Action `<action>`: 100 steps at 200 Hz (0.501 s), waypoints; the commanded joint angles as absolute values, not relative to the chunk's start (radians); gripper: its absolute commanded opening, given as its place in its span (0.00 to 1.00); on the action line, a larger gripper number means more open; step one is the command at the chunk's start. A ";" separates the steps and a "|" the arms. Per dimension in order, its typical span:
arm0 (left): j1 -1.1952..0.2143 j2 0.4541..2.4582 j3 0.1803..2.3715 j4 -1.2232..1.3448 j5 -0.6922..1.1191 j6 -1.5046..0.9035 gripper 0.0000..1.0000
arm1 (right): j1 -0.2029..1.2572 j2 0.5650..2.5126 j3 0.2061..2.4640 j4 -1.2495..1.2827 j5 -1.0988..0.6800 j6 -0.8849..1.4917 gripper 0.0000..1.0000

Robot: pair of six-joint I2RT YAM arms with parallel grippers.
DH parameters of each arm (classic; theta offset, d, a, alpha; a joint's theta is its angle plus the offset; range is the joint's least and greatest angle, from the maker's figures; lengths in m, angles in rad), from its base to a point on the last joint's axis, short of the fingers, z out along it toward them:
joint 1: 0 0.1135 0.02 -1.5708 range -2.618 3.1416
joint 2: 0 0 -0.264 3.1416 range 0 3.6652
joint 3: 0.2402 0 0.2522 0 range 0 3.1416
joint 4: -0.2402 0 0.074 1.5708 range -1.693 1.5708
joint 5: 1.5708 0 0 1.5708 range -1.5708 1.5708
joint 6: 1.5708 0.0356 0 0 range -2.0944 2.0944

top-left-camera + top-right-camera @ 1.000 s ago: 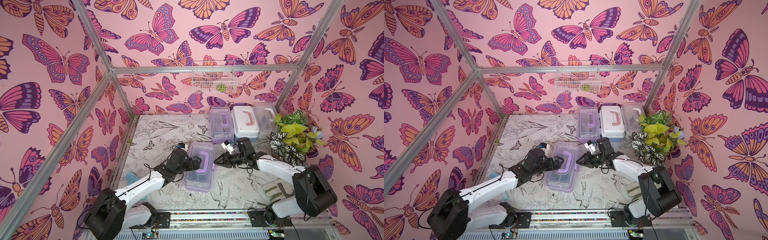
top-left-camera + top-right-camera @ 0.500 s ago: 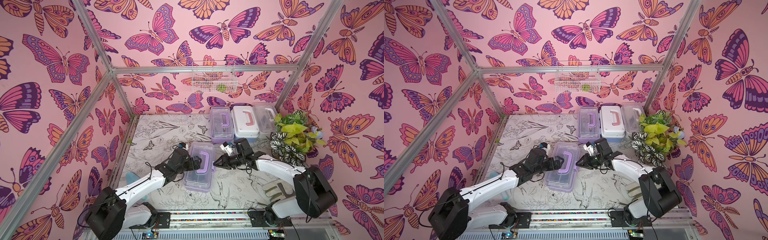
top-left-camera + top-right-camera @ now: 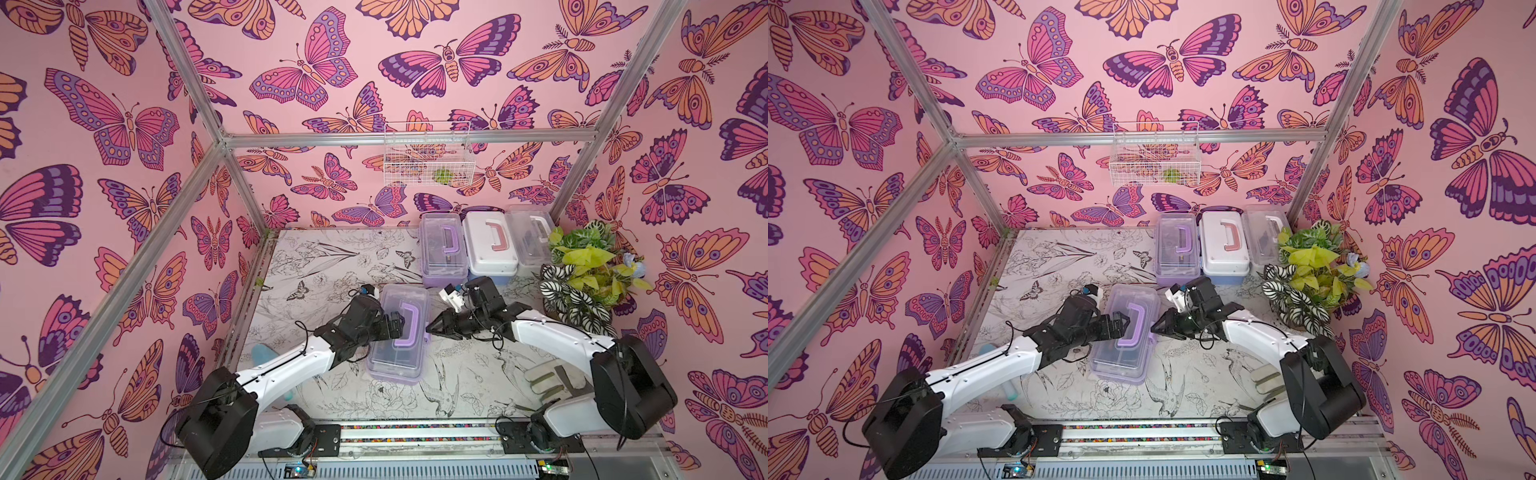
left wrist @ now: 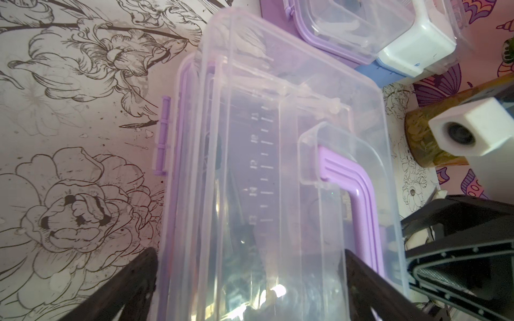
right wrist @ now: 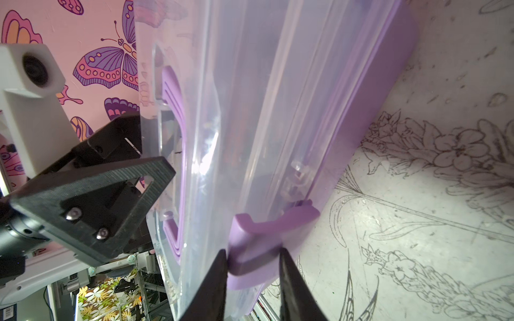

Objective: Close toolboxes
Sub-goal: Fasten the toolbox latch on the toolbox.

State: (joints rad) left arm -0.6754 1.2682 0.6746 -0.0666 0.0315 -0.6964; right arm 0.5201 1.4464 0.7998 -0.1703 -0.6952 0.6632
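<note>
A purple-based toolbox (image 3: 397,353) with a clear lid and purple handle (image 4: 358,194) lies mid-table, lid lowered. My left gripper (image 3: 394,326) (image 4: 249,251) stands open wide over the lid's left half, one finger outside the box edge and one beside the handle. My right gripper (image 3: 431,328) (image 5: 253,275) is partly open at the purple latch (image 5: 258,247) on the box's right side. In both top views, three more toolboxes stand in a row at the back: purple with a clear lid (image 3: 442,249), light blue with a white lid (image 3: 490,245), and white with a clear lid (image 3: 534,237).
A potted plant (image 3: 590,270) fills the back right corner next to the row. A white wire basket (image 3: 428,160) hangs on the back wall. A blue object (image 3: 262,353) lies under the left arm and a striped cloth (image 3: 548,378) lies near the right arm's base.
</note>
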 commanded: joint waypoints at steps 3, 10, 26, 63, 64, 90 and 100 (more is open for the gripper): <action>-0.691 1.319 0.647 -0.199 0.054 -0.711 0.99 | 0.552 1.465 0.823 -0.264 -0.630 0.631 0.31; -0.691 1.319 0.647 -0.199 0.054 -0.712 0.99 | 0.552 1.465 0.827 -0.281 -0.613 0.627 0.31; -0.691 1.320 0.646 -0.199 0.052 -0.712 0.99 | 0.555 1.460 0.841 -0.320 -0.587 0.617 0.31; -0.692 1.324 0.648 -0.198 0.054 -0.713 0.99 | 0.564 1.458 0.865 -0.377 -0.559 0.604 0.31; -0.692 1.325 0.649 -0.199 0.054 -0.713 0.99 | 0.564 1.458 0.865 -0.377 -0.559 0.604 0.31; -0.692 1.326 0.649 -0.198 0.055 -0.713 0.99 | 0.570 1.462 0.873 -0.386 -0.552 0.605 0.30; -0.692 1.325 0.646 -0.199 0.054 -0.713 0.99 | 0.572 1.463 0.869 -0.372 -0.561 0.610 0.30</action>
